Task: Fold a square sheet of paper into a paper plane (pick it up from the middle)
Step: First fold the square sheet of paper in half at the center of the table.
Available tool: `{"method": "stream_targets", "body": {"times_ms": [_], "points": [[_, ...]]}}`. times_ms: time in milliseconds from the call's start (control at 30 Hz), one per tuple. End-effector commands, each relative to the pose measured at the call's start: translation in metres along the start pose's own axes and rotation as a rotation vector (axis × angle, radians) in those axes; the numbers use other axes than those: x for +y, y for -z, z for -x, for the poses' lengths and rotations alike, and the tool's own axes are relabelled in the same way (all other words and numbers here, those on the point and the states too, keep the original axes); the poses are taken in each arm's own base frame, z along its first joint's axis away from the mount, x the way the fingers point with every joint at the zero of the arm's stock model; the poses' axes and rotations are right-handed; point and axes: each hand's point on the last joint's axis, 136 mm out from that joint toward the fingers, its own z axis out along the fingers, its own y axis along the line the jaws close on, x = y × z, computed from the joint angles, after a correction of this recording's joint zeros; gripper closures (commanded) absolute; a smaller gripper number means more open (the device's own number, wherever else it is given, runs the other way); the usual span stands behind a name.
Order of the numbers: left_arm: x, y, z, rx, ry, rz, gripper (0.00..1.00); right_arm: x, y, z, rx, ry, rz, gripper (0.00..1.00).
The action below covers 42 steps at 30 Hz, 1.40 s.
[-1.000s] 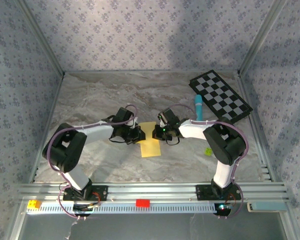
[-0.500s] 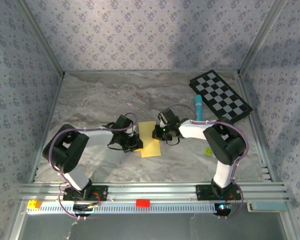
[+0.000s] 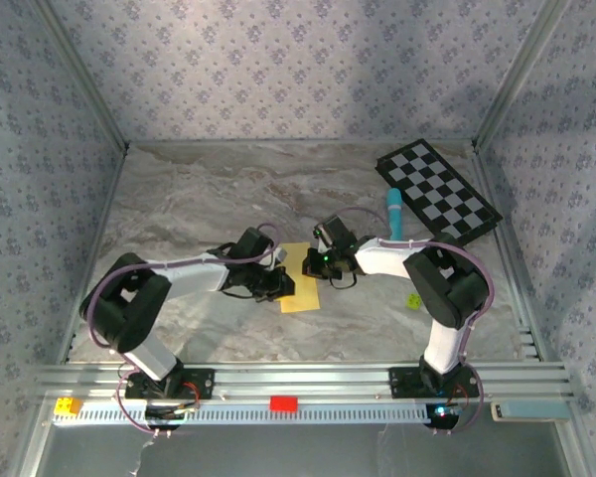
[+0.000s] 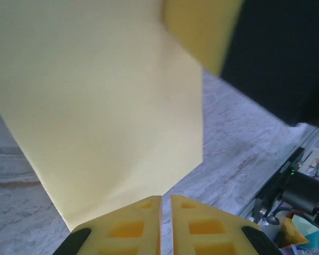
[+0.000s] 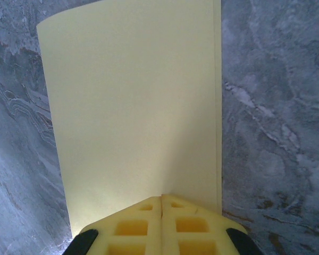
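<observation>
The square sheet of paper [image 3: 300, 290] lies on the marble table as a folded yellow rectangle, its doubled edge showing in the right wrist view [image 5: 138, 106]. My left gripper [image 3: 281, 285] sits low at the sheet's left side. Its fingertips [image 4: 149, 210] are almost together at the paper's [image 4: 106, 117] near corner, and only table shows in the slit of the left gripper [image 4: 166, 201]. My right gripper [image 3: 311, 264] is shut, with the tips of the right gripper [image 5: 162, 197] resting on the sheet's edge. One right finger [image 4: 202, 32] shows across the paper.
A black-and-white checkered board [image 3: 439, 194] lies at the back right with a light-blue marker [image 3: 393, 214] beside it. A tiny yellow-green ball [image 3: 413, 299] sits in the bend of the right arm. A red block [image 3: 283, 402] and a yellow block [image 3: 68, 405] sit on the front rail.
My left gripper has slid right and toward the near side, onto the paper's left part. The right arm and the sheet have stayed put.
</observation>
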Motion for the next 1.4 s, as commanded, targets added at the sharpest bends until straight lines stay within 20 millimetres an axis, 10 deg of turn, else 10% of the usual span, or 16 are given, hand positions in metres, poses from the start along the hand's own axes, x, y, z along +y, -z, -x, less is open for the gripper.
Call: {"method": "stream_targets", "body": {"times_ms": [0, 267, 533, 1000, 1367], "points": [[0.009, -0.010, -0.014, 0.071, 0.028, 0.024, 0.89, -0.084, -0.007, -0.067, 0.192, -0.085, -0.305, 1.00], [0.049, -0.009, -0.048, 0.124, 0.064, 0.096, 0.90, -0.086, -0.008, -0.067, 0.195, -0.083, -0.312, 1.00], [0.044, 0.005, -0.052, 0.087, 0.046, 0.083, 0.89, -0.081, -0.010, -0.065, 0.196, -0.069, -0.292, 1.00], [0.001, 0.071, 0.021, -0.257, -0.022, 0.063, 0.91, 0.015, 0.023, -0.003, -0.001, 0.064, -0.009, 0.83], [-0.018, 0.072, 0.080, -0.244, -0.006, -0.006, 0.91, -0.011, 0.072, -0.016, -0.143, -0.039, -0.026, 0.73]]}}
